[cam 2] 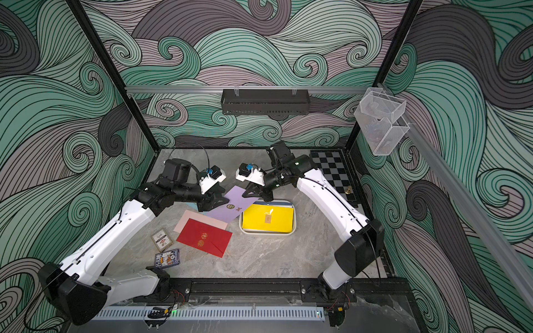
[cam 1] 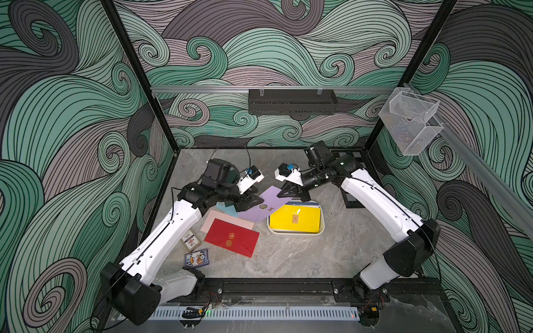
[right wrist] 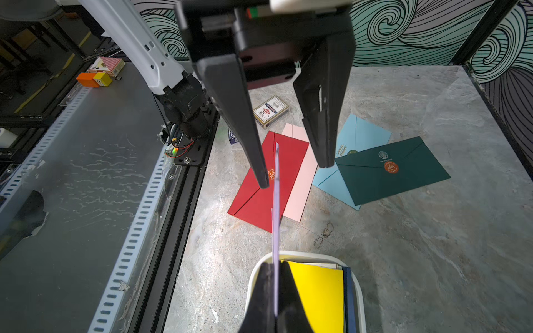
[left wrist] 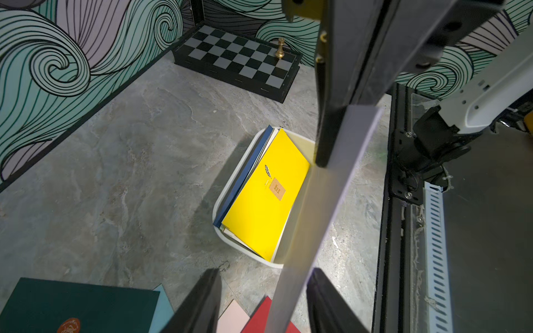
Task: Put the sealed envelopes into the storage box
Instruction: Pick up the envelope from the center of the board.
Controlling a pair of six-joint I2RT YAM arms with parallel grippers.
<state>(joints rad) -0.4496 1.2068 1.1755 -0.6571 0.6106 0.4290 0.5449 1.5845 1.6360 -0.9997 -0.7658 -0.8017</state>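
Nearest you, a blue patterned card pack [cam 1: 197,258] and a cream-bordered card pack [cam 1: 190,240] lie on the grey marbled surface [cam 1: 302,259] beside your left arm. Just past them a red paper envelope [cam 1: 232,238] with two gold seals lies flat, overlapping a pale pink envelope [cam 1: 219,220].

To their right sits the white shallow plastic storage box [cam 1: 295,232]. A yellow envelope [cam 1: 295,218] lies on top inside it, and a dark blue envelope [left wrist: 245,178] shows at its edge underneath.

Above the box's far left corner, your right hand [right wrist: 275,271] is clamped on one end of a lilac paper envelope [cam 1: 266,206]. That envelope is held tilted, off the surface and not in the box. Your left hand [right wrist: 294,174] stands at its other end with the jaws apart, the paper passing between them close by one finger.

Under that hand a dark green envelope [right wrist: 389,173] with an orange seal overlaps a light blue envelope [right wrist: 357,135] on the surface.

At the far right corner lies a black-and-grey chessboard [cam 2: 331,170] carrying a gold chess piece [left wrist: 280,48]. A black perforated shelf [cam 1: 291,102] hangs on the back wall, and clear mesh baskets [cam 1: 409,121] hang on the right wall.
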